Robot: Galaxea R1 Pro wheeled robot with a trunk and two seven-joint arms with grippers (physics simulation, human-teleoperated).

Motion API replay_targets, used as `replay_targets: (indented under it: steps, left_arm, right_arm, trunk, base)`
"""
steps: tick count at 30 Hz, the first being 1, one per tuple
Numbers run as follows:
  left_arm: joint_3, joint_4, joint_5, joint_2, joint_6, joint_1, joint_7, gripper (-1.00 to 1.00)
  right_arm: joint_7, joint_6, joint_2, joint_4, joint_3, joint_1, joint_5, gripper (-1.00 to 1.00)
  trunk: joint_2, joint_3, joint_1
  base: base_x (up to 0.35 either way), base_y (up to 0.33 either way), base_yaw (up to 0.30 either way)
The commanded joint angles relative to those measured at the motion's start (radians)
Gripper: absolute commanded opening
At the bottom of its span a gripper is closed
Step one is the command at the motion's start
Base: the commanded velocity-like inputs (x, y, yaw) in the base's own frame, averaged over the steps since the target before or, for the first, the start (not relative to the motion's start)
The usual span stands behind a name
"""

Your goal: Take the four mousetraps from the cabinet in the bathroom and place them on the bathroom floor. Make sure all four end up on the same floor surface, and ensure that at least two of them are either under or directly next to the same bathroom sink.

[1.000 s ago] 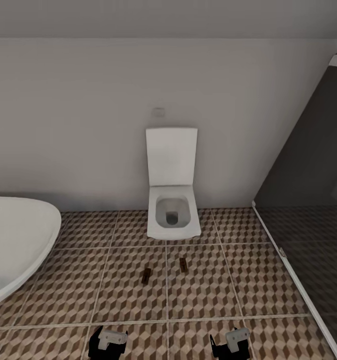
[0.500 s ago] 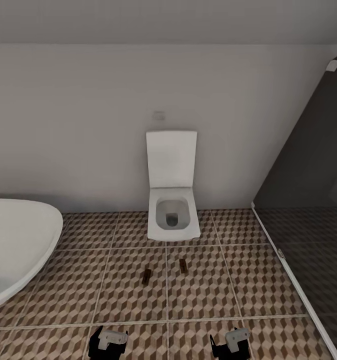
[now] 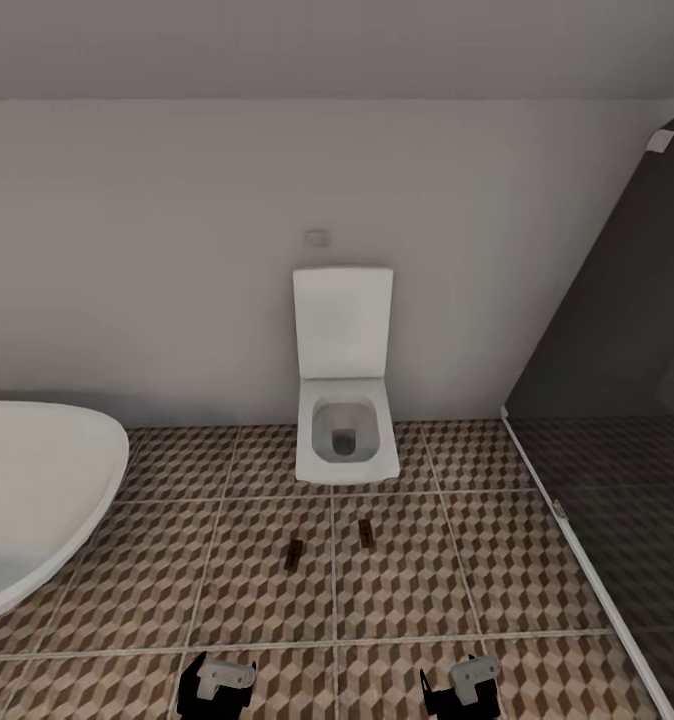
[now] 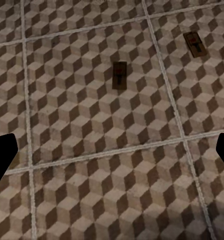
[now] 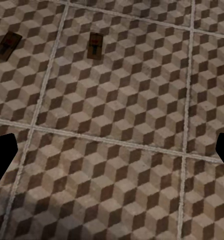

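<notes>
Two mousetraps [image 3: 293, 554] [image 3: 366, 530] on bathroom floor [image 3: 407, 590] before toilet [image 3: 344, 440]; both hands [image 3: 215, 685] [image 3: 461, 685] seemingly wide, empty; next, fetching the rest from the cabinet

White toilet [image 3: 344, 440] against the wall, bathtub [image 3: 37, 500] beside it

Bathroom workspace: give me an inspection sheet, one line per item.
Surface: bathroom floor, cube-pattern tiles, pale grout.
Job's things: two mousetraps lying flat on the floor in front of the toilet, apart from each other: left mousetrap, right mousetrap.
Clutter: nothing seen.
Tools: left tool and right tool high over the floor, both open and holding nothing.
Cables: nothing seen.
Surroundings: toilet with lid up against the wall; bathtub at left; dark glass partition at right.
</notes>
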Motion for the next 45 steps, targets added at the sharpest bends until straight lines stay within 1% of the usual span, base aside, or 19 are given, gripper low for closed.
replay_targets:
  steps: [1,45]
  left_arm:
    - [-0.009,0.004,0.006,-0.001,-0.006,-0.002,0.004,1.0]
    - [-0.009,0.004,0.006,-0.003,-0.005,-0.002,0.004,1.0]
  right_arm:
    - [-0.01,-0.001,0.0,0.001,0.008,-0.001,0.005,1.0]
    - [-0.01,-0.001,0.0,0.001,0.008,0.0,0.005,1.0]
  trunk:
    - [0.007,0.002,-0.004]
    - [0.315,0.14,-0.173]
  base:
    - [0.0,0.0,0.0]
    - [0.0,0.0,0.0]
